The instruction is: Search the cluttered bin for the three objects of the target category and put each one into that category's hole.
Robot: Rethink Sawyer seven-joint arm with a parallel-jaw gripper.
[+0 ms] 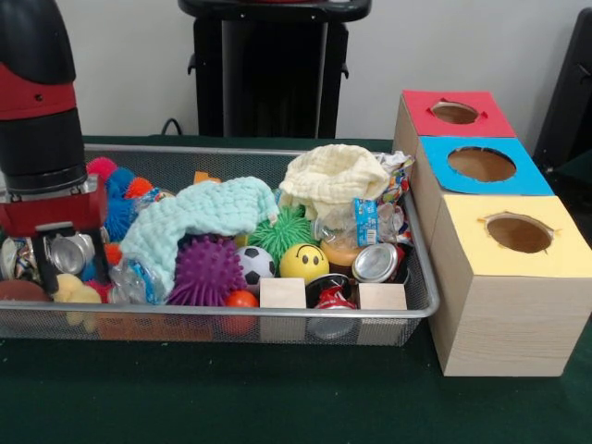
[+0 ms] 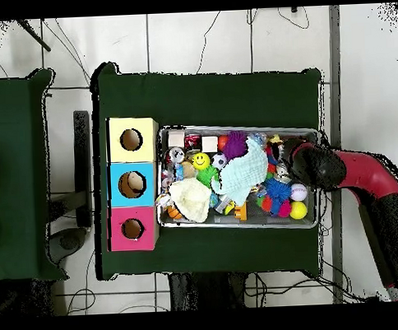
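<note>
1. Three boxes with holed lids stand in a row just beside one end of the bin [image 1: 231,319]: a red box [image 1: 456,113], a blue box [image 1: 481,166] and a yellow box [image 1: 513,236]; the target category is not shown, so which hole applies cannot be told.
2. Clutter fills the bin: a pale blue cloth [image 1: 199,215] and a cream cloth [image 1: 335,178] lie on top; under and beside them sit a purple spiky ball [image 1: 205,270], a soccer ball [image 1: 254,265], a yellow smiley ball [image 1: 303,263], wooden blocks [image 1: 282,293] and cans [image 1: 375,263].
3. Handling, as a judgement: the cloths are limp and light, best pinched at a raised fold; the balls look light and likely to roll, so grip across the middle; the blocks are stiff with flat sides; the cans are smooth, perhaps slippery.
4. Arm pose: the gripper [image 1: 57,245] reaches down into the bin at the end away from the boxes; in the overhead view the arm comes in across that end's rim.
5. Whether the gripper holds anything cannot be told.
</note>
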